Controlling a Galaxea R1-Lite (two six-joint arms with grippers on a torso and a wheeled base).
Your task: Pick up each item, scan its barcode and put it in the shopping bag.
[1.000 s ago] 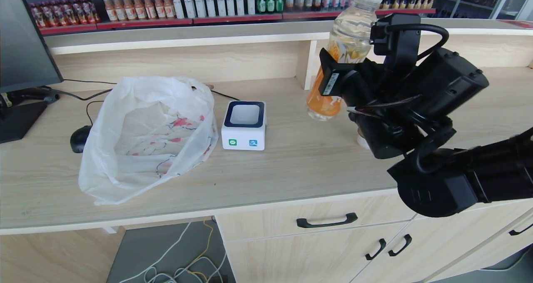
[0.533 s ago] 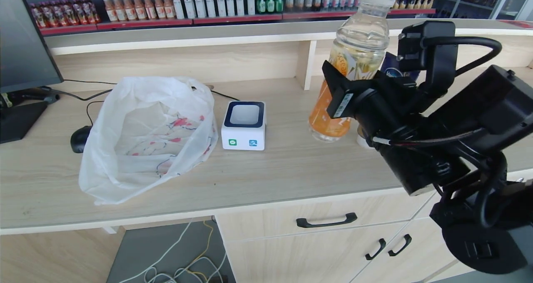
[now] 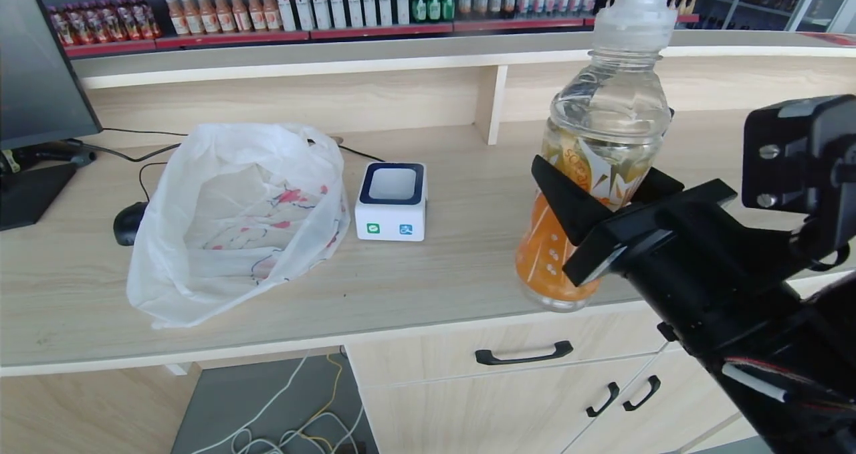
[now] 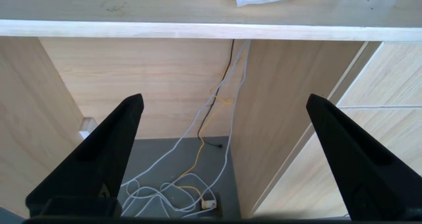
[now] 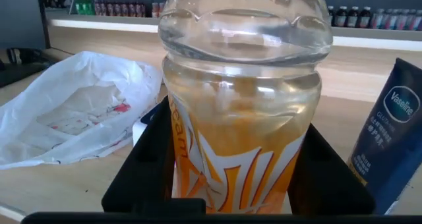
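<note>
**Bottle gripped, scan yet to come**

The right claw [image 3: 605, 196] pinches the orange drink bottle [image 3: 605, 120] upright over the worktop's [image 3: 468, 260] near right edge. The scanner [image 3: 392, 200] and shopping bag [image 3: 234, 220] sit to the left, so scanning and bagging likely remain. The left claw [image 4: 224, 158] is held spread in front of the worktop.

Open run to the scanner [image 3: 391, 201]
Bare counter [image 3: 468, 260] lies between bottle [image 3: 595, 173] and scanner; the bag [image 3: 234, 220] sits just beside the scanner's left.
</note>
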